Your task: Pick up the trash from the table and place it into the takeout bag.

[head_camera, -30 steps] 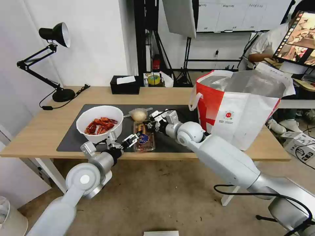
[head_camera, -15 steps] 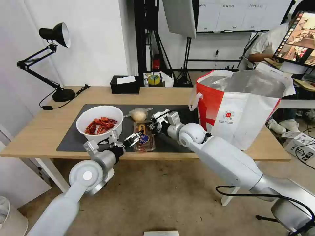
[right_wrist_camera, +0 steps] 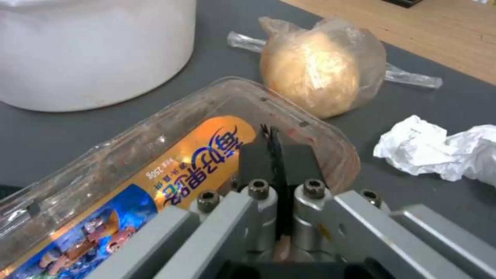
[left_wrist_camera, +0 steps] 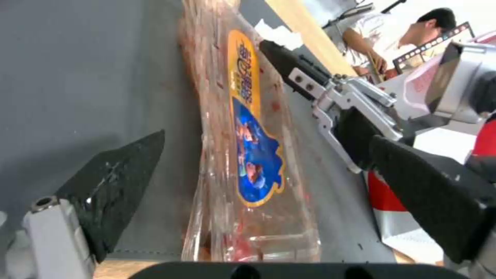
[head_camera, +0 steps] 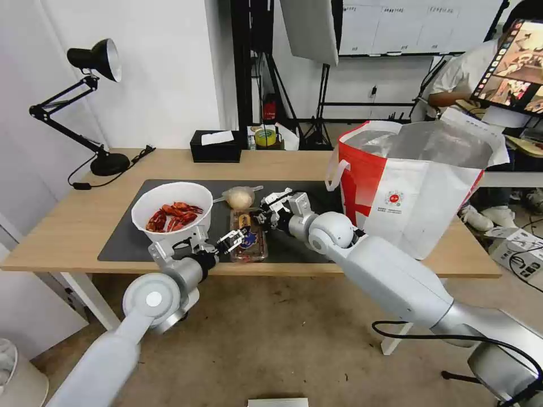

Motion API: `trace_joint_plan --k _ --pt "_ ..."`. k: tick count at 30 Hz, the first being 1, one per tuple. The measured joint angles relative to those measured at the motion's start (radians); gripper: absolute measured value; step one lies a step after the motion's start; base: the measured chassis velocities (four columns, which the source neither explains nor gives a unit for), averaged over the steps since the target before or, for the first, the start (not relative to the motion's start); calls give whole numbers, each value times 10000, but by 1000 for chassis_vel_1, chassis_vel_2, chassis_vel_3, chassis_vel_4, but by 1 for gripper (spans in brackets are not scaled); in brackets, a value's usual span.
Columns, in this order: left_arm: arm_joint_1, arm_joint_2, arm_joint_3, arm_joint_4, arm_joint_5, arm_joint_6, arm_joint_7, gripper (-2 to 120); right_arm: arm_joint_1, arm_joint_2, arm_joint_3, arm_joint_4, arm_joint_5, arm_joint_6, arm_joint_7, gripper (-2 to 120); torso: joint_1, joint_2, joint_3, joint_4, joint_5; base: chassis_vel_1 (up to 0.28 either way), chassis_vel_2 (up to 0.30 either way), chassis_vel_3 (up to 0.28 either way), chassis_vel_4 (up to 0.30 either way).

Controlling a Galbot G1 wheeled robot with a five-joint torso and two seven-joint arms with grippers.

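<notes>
While both grippers are parked at the clear tray (head_camera: 247,236), nothing's been bagged yet.

Biggest first: the table (head_camera: 294,161) w/ its dark mat (head_camera: 121,240), then the takeout bag (head_camera: 416,183) stood open on the right end, foil lining showing. The white bowl (head_camera: 172,212) of red shells is sat on the mat's left part. Tray is laid between bowl & bag: left gripper (left_wrist_camera: 269,166) is spread wide around its near end, right gripper (right_wrist_camera: 272,155) is pressed together at the tray's far rim. Lump bag (right_wrist_camera: 317,73) & crumpled tissue (right_wrist_camera: 439,153) are left just beyond the tray.
</notes>
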Motion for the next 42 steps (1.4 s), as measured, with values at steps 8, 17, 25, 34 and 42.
trace_joint_plan --k 8,17,25,34,42 --pt "-158 -4 122 107 6 29 -147 100 -59 -1 20 30 0 -2 5 0 -1 0 0 0 0 0 0 0 0" --pt "-385 -27 283 278 -253 145 -288 100 -97 -13 96 41 -3 -3 7 0 -1 1 0 0 0 0 0 0 0" --pt "-520 -35 389 345 -328 169 -380 100 -153 -13 155 59 -12 -3 7 0 -1 0 0 0 0 0 0 0 0" --pt "-558 -35 452 391 -335 171 -397 95 -176 -8 167 81 -21 -3 7 0 -1 0 0 0 0 0 0 0 0" --pt "-585 -1 486 413 -331 165 -409 77 -166 3 171 76 -22 -3 7 0 0 1 0 0 0 0 0 0 0"
